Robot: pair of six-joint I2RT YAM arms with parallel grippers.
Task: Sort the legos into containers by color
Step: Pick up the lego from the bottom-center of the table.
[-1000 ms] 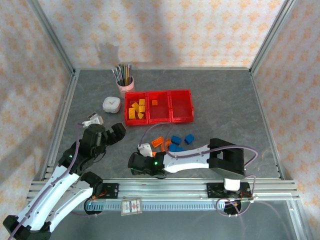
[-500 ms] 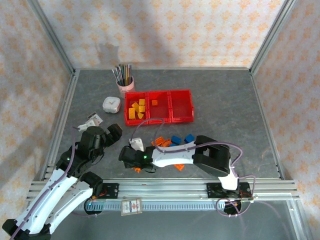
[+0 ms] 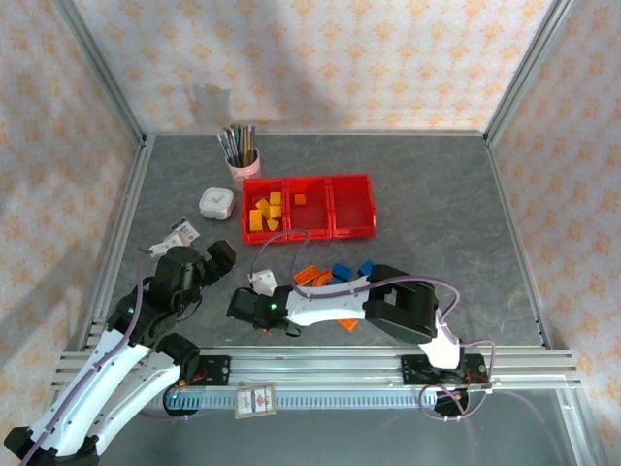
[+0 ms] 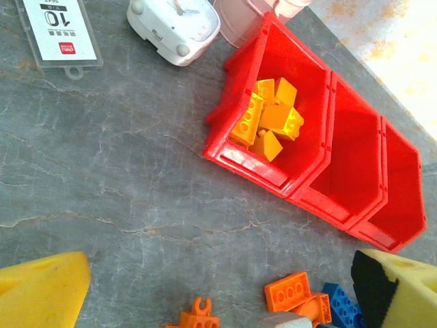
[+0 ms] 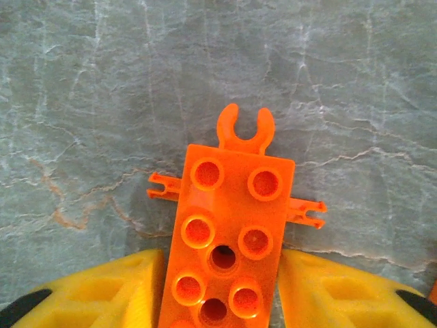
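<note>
Three joined red containers (image 3: 309, 233) stand mid-table. Yellow legos (image 3: 264, 212) fill the left one and a single orange block (image 3: 300, 199) lies in the middle one. Loose orange legos (image 3: 309, 275) and blue legos (image 3: 342, 271) lie in front of them. My right gripper (image 3: 247, 309) is low over the table, and its yellow fingers (image 5: 102, 294) are closing in on both sides of an orange studded lego with clips (image 5: 229, 225). My left gripper (image 3: 209, 262) hovers wide open to its left. Between the left gripper's fingertips (image 4: 225, 294) I see bare table, an orange block (image 4: 288, 292) and the containers (image 4: 254, 164).
A pink cup of pens (image 3: 240, 155) stands behind the bins. A white round gadget (image 3: 216, 202) and a label card (image 3: 179, 231) lie at the left. Another orange piece (image 3: 347, 323) sits near the right arm. Metal rails run along the near edge.
My right arm has moved slightly left and its fingers have closed in on the orange clip lego. The left gripper has drifted slightly and stayed open.
</note>
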